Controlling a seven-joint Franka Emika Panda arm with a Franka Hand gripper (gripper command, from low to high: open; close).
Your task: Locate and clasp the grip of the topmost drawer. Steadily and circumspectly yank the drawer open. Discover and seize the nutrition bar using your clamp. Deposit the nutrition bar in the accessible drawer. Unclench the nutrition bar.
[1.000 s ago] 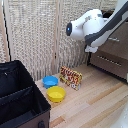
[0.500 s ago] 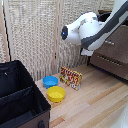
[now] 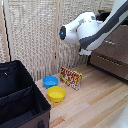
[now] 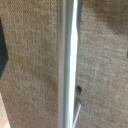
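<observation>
The nutrition bar [image 3: 71, 77], a flat red-and-yellow packet, leans on edge at the foot of the woven screen, right of the bowls in the exterior view. The open black bin fills the lower left, and its top shows a dark hollow. I cannot make out the grip. The white-grey arm [image 3: 82, 30] reaches in from the upper right, high above the packet and toward the screen. A white block [image 3: 85, 50] hangs under it, but no fingers of the clamp show. The wrist view holds only the woven screen [image 4: 30, 65] and a metal upright [image 4: 67, 60], very close.
A blue bowl [image 3: 50, 81] and a yellow bowl [image 3: 56, 93] sit on the wooden table top between the bin and the packet. A brown drawer unit [image 3: 112, 55] stands at the exterior view's right. The woven screen [image 3: 35, 35] closes the back.
The arm's end has swung toward the exterior view's left and a little lower, closer to the screen. The packet, bowls and bin have not moved.
</observation>
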